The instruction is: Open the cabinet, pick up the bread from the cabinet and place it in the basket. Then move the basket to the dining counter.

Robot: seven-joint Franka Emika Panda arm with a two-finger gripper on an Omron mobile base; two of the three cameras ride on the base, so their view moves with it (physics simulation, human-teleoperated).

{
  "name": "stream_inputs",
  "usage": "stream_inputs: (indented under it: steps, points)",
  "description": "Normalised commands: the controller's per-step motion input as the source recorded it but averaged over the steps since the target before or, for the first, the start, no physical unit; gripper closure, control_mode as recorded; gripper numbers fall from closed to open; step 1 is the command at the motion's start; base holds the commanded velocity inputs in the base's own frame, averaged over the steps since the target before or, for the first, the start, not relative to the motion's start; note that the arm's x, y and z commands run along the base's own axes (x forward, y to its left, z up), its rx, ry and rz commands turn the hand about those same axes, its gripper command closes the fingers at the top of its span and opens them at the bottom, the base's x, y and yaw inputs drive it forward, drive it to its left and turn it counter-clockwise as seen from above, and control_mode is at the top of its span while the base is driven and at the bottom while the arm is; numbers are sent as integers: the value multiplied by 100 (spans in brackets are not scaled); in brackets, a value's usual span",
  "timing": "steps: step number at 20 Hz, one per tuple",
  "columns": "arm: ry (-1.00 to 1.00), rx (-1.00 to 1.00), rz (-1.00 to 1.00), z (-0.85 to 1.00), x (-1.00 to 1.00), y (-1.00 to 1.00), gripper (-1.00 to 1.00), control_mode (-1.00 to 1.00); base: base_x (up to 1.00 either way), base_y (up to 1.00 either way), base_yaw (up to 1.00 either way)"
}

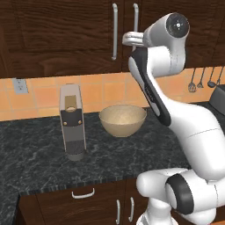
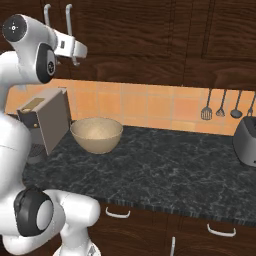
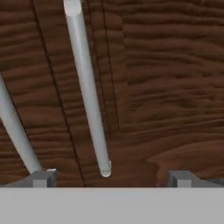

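The cabinet (image 1: 66, 35) of dark wood grain hangs above the worktop, both doors shut. Its two silver bar handles (image 1: 114, 30) stand side by side at the door seam. My gripper (image 1: 128, 40) is raised right in front of them and is open, holding nothing. In the hand view one handle (image 3: 87, 87) runs down between my two spread fingertips (image 3: 41, 178), with my gripper (image 3: 111, 179) just short of it; the other handle (image 3: 15, 127) passes at the left. The round tan basket (image 1: 122, 119) sits on the worktop below, seen also in the right base view (image 2: 96, 134). The bread is hidden. The dining counter is out of view.
A tall grey-and-black appliance (image 1: 72, 127) stands left of the basket on the black granite worktop (image 1: 35, 149). Kitchen utensils (image 2: 220, 105) hang on the tiled wall at the right, above a grey toaster (image 2: 246, 140). Low cabinets with curved handles (image 2: 119, 214) run under the worktop.
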Motion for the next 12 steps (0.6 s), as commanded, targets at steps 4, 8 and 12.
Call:
stream_inputs:
  steps: [4,8,12]
  points:
    - [0,11,0,-2,32,1,-100,-100,0,0,0]
    - [0,10,0,-3,55,14,-100,-100,0,0,0]
    - [0,9,0,-4,70,23,-100,-100,0,0,0]
